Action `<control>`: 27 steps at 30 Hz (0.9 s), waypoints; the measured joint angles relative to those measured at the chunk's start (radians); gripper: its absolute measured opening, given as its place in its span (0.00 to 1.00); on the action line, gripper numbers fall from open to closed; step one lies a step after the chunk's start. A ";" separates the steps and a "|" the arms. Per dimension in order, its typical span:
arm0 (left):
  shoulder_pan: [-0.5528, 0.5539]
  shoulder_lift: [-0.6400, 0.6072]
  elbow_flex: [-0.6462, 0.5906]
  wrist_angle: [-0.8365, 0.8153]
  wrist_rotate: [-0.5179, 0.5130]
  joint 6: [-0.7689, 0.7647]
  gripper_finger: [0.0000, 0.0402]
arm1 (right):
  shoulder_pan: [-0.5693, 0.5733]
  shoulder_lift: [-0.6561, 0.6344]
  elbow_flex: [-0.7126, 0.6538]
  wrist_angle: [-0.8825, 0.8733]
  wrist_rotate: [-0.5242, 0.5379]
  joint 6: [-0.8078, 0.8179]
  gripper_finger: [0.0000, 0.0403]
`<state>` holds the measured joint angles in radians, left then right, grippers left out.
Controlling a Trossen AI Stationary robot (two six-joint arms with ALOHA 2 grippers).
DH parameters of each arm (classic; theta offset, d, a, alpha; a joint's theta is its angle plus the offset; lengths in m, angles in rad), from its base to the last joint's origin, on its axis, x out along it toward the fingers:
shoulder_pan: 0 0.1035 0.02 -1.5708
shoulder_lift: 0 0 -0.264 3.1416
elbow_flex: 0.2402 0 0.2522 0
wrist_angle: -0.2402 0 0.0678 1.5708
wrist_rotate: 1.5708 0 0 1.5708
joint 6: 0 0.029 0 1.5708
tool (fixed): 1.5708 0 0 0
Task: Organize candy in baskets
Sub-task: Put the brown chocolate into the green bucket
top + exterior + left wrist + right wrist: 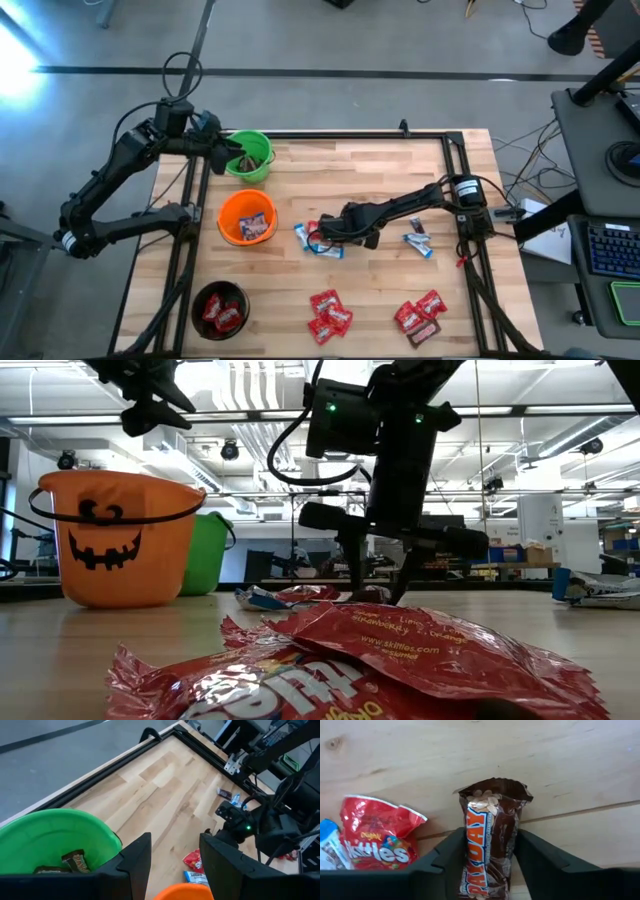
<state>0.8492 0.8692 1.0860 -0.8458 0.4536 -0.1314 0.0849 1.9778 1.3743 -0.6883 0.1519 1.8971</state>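
Table [380, 170]: three baskets, with the orange basket [246, 217] as landmark. Green basket [249, 155] just beyond it, holding brown bars; black basket [220, 308] on its near side, holding red packs. Loose candy: blue-and-white pieces [318, 243] just right of the orange basket, red packs [329, 313] nearer the front edge, more blue pieces [418, 241] farther right. Right claw [489, 851]: down at the table right of the orange basket, jaws astride a brown PayDay bar [491, 827], both pads at its sides; closing, grip judged not yet firm. A red Skittles pack [379, 840] lies just beside the bar. Left claw [175, 862]: released, empty, poised over the green basket's rim. Handling note: finish clenching square across the bar's middle, lift straight up clear of the red pack, carry to the green basket with the other brown bars.
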 joint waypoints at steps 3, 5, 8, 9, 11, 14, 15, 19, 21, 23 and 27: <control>0.000 0.001 0.000 0.000 0.000 0.000 0.37 | 0.000 0.000 0.000 -0.002 -0.001 -0.017 0.31; 0.000 0.003 0.000 0.000 0.000 0.000 0.37 | 0.000 0.000 0.000 -0.002 0.000 -0.020 0.27; 0.000 0.006 0.000 0.000 0.000 0.000 0.37 | 0.000 0.001 0.000 -0.001 0.000 -0.020 0.23; 0.000 0.006 0.000 0.000 0.000 0.000 0.37 | 0.000 0.001 0.000 0.000 0.000 -0.020 0.23; 0.000 0.007 0.000 0.000 0.000 0.000 0.37 | 0.000 0.000 0.000 0.000 0.000 -0.021 0.22; 0.000 0.007 0.000 0.000 0.000 0.000 0.37 | 0.000 -0.007 -0.002 0.007 -0.002 -0.044 0.22; 0.000 0.007 0.000 0.000 0.000 0.000 0.37 | 0.000 -0.010 0.001 0.007 -0.003 -0.058 0.22; 0.000 0.008 0.000 -0.003 0.000 0.000 0.37 | 0.000 -0.021 0.039 0.011 0.015 -0.126 0.21; 0.000 0.009 0.000 -0.014 0.001 0.000 0.37 | 0.000 -0.029 0.073 0.013 0.023 -0.170 0.21; 0.000 0.011 0.000 -0.023 0.006 0.000 0.37 | -0.002 -0.031 0.111 0.020 0.026 -0.217 0.21; 0.000 0.017 0.000 -0.032 0.050 -0.001 0.37 | -0.005 -0.031 0.189 0.014 0.063 -0.313 0.21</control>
<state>0.8490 0.8859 1.0859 -0.8781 0.5033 -0.1321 0.0803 1.9469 1.5629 -0.6743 0.2147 1.5836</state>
